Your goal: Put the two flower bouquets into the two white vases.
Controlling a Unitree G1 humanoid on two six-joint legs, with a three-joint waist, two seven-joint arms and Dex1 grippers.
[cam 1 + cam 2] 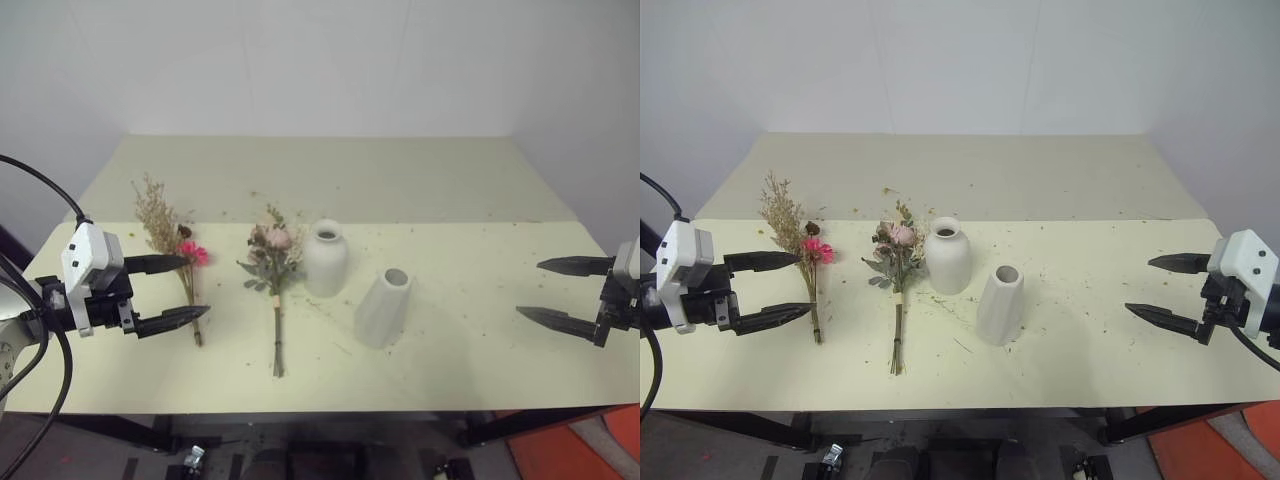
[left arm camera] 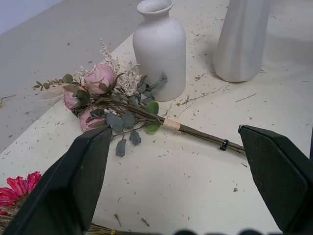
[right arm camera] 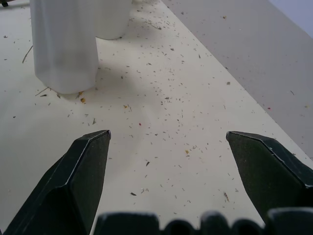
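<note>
- Both arms hover off the counter (image 1: 480, 180), nothing in hand; the bottle vase (image 1: 325, 258) stands mid-counter, so I'll place everything from it.
- Left end effector (image 1: 172, 290), far to the vase's left, fingers spread wide and empty. Right end effector (image 1: 1168, 289), well off to the vase's right, likewise spread and empty.
- The rose bouquet (image 1: 273, 270) lies flat just left of the vase, blooms almost against its belly, stems trailing toward the front edge.
- The dried-sprig bouquet (image 1: 172, 240), with its magenta daisy, lies further left of the vase, right by the left fingers (image 2: 73, 181).
- The cone vase (image 1: 384, 306) stands just right of the bottle vase and nearer the front (it looks slightly tilted from above, though that may be the viewing angle).
- Risks, as I judge them: the stems are thin and flat on the counter, so a pinch could slide off or crush them.
- Reaching for the roses could nudge the bottle vase, they're so close.
- Both vases are light and narrow-mouthed; a misaimed stem could tip one over.
- Dried sprigs shed easily; crumbs (image 3: 166, 98) already litter the counter.
</note>
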